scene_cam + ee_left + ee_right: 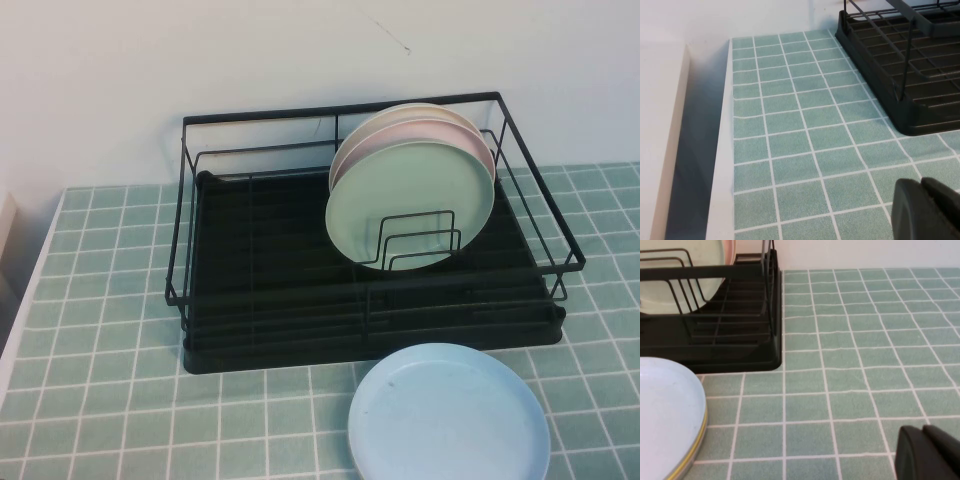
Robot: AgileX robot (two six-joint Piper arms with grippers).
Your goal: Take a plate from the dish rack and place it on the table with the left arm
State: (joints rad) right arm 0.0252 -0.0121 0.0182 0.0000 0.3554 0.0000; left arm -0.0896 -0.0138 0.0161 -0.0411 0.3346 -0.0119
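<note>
The pale mint-green plate (410, 205) stands upright in the wire dividers at the right of the black dish rack (270, 280), in front of a pink plate (425, 135) and a cream one. Neither arm shows in the high view. My left gripper (921, 186) is shut and empty, low over the teal tiled table (800, 135) to the left of the rack's corner (905, 75). My right gripper (922, 432) is shut and empty over the tiles to the right of the rack (715, 335). The mint plate's edge (670, 295) shows behind the rack wires there.
A light blue plate (450, 415) lies flat on top of a stack of plates on the table in front of the rack's right half; it also shows in the right wrist view (665, 415). A white wall stands behind the rack. The table's left edge (722, 150) drops off beside a pale ledge.
</note>
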